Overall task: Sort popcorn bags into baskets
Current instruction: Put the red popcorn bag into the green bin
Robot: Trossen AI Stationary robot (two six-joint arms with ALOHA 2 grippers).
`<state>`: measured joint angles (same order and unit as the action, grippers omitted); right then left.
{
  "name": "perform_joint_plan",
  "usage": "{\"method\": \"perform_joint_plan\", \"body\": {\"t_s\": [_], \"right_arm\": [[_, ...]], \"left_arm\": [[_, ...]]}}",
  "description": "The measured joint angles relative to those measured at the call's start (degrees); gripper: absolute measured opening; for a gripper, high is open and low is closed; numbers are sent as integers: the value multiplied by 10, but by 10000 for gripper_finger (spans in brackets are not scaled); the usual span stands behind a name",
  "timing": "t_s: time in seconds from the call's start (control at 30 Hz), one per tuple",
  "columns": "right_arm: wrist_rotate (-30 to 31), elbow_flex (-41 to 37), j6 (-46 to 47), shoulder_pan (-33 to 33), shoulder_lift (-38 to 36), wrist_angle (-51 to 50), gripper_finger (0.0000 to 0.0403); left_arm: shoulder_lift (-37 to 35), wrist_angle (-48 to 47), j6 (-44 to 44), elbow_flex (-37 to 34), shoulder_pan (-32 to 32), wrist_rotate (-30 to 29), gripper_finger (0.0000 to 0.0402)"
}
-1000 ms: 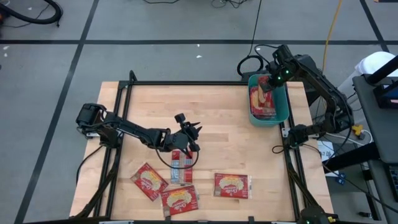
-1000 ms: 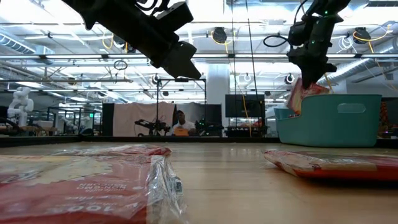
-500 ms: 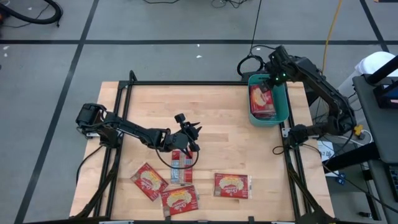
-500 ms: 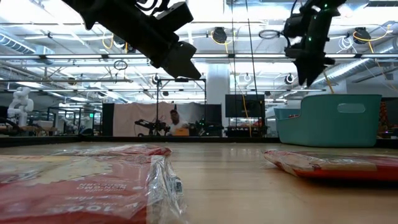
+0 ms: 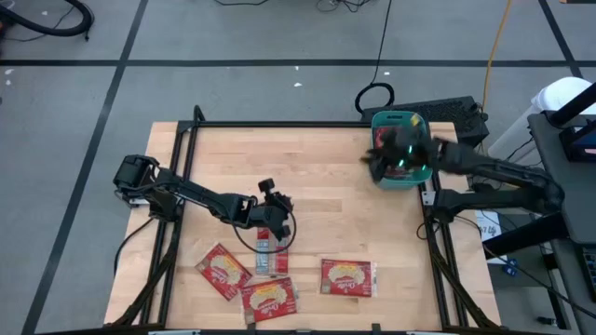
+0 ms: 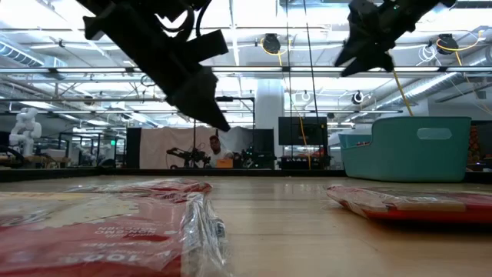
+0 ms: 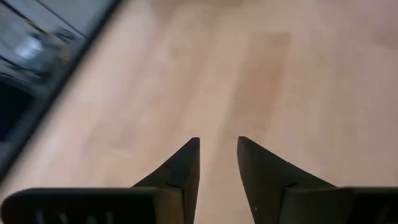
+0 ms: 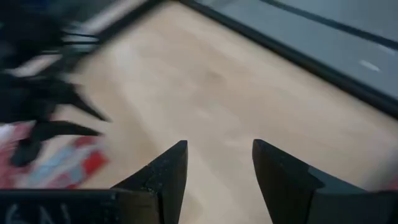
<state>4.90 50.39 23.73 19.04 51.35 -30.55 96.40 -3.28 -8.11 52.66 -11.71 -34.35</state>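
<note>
**Technician A:** Where are the task items located?

**Technician B:** The teal basket (image 5: 402, 176) is seated at the far right corner of the desk (image 5: 326, 186). Its contents are largely masked by the right arm in the high view. Four popcorn bags are laid flat along the near edge: one at the left (image 5: 223, 271), one at the near centre (image 5: 269, 298), one to the right (image 5: 346, 276), and one showing its grey-silver side (image 5: 271, 249) beneath the left arm.

**Technician A:** What is the state of each gripper?

**Technician B:** The left gripper (image 7: 218, 163) is held over bare wood with a narrow gap between its fingers, and nothing is gripped. The right gripper (image 8: 219, 167) is spread wider and is also empty (it is positioned at the basket's left rim, facing across the desk).

**Technician A:** What faults are to be expected from here?

**Technician B:** Three are judged likely. First, the silver-side bag may be missed or merely pushed along, because the left gripper's gap is small and the bag lies flat on smooth wood. Second, two bags may be lifted together, since the silver-side bag touches the near-centre bag. Third, a collision between the arms is possible if the right arm is swung toward the centre while the left arm is engaged there.
</note>
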Motion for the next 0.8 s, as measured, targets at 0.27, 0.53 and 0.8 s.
{"method": "perform_joint_plan", "body": {"t_s": [0.27,0.53,0.8], "right_arm": [[91,-129,-29,-244,66,343,171],[160,-131,-90,-364,207,507,171],[159,-131,-119,-384,293,618,171]], "left_arm": [[0,-73,-62,0,-53,82,154],[0,-91,-61,0,-160,99,165],[0,-116,-177,0,-249,91,163]]}}
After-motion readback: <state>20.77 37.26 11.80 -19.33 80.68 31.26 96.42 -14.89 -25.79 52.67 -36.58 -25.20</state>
